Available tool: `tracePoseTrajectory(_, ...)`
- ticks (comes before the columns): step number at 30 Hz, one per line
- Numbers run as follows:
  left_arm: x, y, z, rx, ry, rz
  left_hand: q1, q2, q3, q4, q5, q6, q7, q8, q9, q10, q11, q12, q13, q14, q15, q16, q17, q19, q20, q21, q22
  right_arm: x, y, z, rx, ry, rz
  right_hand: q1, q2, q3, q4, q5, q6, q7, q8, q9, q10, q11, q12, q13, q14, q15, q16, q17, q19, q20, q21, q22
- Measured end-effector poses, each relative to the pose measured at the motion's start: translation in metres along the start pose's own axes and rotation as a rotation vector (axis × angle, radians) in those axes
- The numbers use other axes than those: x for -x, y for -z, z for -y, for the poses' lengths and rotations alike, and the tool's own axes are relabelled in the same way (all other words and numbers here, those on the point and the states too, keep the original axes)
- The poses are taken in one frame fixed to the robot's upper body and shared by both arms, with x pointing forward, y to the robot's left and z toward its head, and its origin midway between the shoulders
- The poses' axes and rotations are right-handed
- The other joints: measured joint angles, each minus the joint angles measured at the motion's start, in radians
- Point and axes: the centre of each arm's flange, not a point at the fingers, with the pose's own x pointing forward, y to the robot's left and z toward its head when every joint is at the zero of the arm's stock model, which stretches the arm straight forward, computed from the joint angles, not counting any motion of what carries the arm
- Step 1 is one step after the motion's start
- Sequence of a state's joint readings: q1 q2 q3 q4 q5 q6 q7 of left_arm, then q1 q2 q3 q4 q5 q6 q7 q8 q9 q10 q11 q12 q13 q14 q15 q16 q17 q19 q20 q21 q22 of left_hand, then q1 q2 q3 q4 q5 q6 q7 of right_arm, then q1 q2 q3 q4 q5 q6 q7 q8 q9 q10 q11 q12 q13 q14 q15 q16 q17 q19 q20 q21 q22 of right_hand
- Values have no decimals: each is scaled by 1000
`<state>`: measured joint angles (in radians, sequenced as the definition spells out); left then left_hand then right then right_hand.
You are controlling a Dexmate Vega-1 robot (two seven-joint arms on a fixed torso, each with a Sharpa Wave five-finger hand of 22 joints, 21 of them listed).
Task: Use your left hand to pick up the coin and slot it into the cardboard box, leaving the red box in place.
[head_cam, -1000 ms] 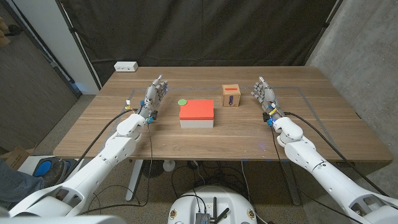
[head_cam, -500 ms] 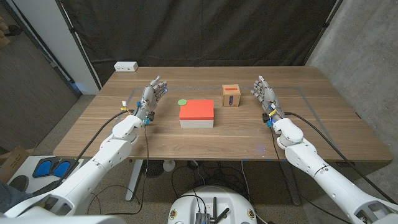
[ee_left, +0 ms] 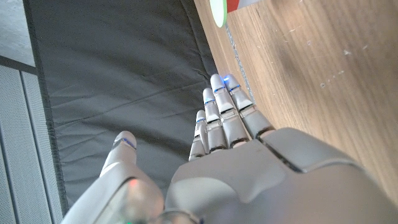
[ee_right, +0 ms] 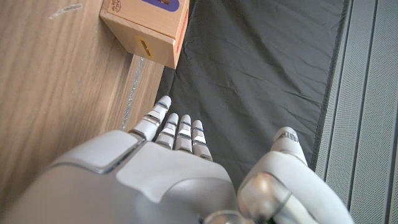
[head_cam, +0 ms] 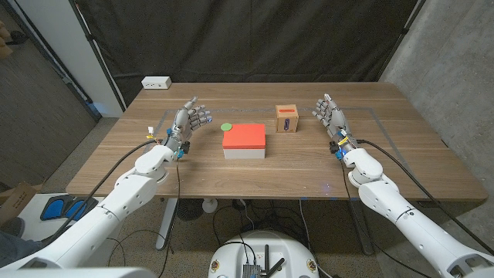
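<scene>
Beside the red box [head_cam: 245,142], a green coin [head_cam: 226,127] lies outside the cardboard box [head_cam: 287,119].

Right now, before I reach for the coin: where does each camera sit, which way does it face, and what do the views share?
Head view: on the robot's head, looking down the wooden table; both arms enter from the bottom corners, left hand and right hand raised.
Left wrist view: behind the left hand, facing along its fingers toward the green coin.
Right wrist view: behind the right hand, facing the cardboard box.
Shared: head and left wrist views both show the coin; head and right wrist views both show the cardboard box.
</scene>
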<state>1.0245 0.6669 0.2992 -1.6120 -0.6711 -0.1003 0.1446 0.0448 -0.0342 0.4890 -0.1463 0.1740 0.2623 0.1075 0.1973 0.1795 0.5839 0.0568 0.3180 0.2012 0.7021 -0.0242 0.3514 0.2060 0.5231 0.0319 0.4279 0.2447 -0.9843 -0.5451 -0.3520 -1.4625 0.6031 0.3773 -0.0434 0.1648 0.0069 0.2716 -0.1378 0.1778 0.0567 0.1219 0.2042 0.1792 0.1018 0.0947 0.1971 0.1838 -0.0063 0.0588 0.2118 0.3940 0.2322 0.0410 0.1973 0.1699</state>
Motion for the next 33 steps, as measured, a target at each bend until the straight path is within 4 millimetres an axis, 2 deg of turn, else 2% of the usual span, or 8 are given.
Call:
tracePoseTrajectory(2,9,-11,8,-9,16,11,8,8,7,-2,0,0,0,0,0,84,-9,23,12,98,-19,43,15,54,-6,44,26,1,-1,0,-2,-19,3,0,0,3,-3,0,0,0,0,0,0,0,0,0,0,0,0,0,0,0,0,0)
tracePoseTrajectory(6,17,-14,11,-12,3,-7,61,28,32,-21,0,0,11,0,0,291,-32,89,59,290,-66,195,88,166,-19,160,122,2,-5,2,6,-42,5,5,5,3,-3,0,0,0,0,0,0,0,0,0,0,0,0,0,0,0,0,0)
tracePoseTrajectory(10,23,-13,10,-9,-17,-31,157,11,37,-27,0,13,27,-5,1,503,-66,192,154,369,-112,388,222,234,-41,306,284,4,-9,1,11,-49,11,5,5,3,-3,0,0,0,0,0,5,5,0,0,0,0,0,-5,0,0,0,0)
tracePoseTrajectory(13,28,-14,8,-13,-39,-48,204,-11,30,-29,0,51,28,-5,5,603,-110,281,245,441,-153,502,294,265,-73,416,409,5,-10,1,16,-50,12,10,10,7,-7,0,4,4,0,0,5,5,0,0,0,0,0,-5,0,0,0,0)
tracePoseTrajectory(17,34,-18,6,-22,-64,-61,221,-23,27,-25,0,105,19,-5,5,674,-159,375,345,509,-180,580,350,307,-110,505,496,6,-11,-1,25,-44,14,11,10,7,-7,0,4,4,0,0,5,5,0,0,0,0,0,-5,0,0,0,0)
tracePoseTrajectory(25,36,-20,1,-35,-122,-98,263,-65,27,-25,0,293,-1,19,5,828,-245,611,533,654,-187,704,427,420,-162,633,572,9,-10,-4,26,-27,18,16,16,11,-11,0,8,-1,0,0,12,2,0,0,5,5,0,-5,5,5,0,0)
tracePoseTrajectory(29,36,-20,-1,-28,-143,-117,304,-59,54,-28,4,383,-21,26,9,842,-255,727,594,675,-186,768,477,452,-177,666,578,10,-9,-4,27,-15,17,21,21,11,-11,0,8,-1,0,0,14,4,0,0,5,5,0,-9,5,5,0,0)
tracePoseTrajectory(33,36,-17,-5,-8,-173,-156,373,-49,85,-39,20,440,-39,27,9,842,-255,792,607,675,-186,797,477,471,-185,677,564,13,-7,-6,25,-4,15,21,21,11,-11,0,12,2,0,0,18,0,0,0,5,5,0,-9,2,9,0,0)
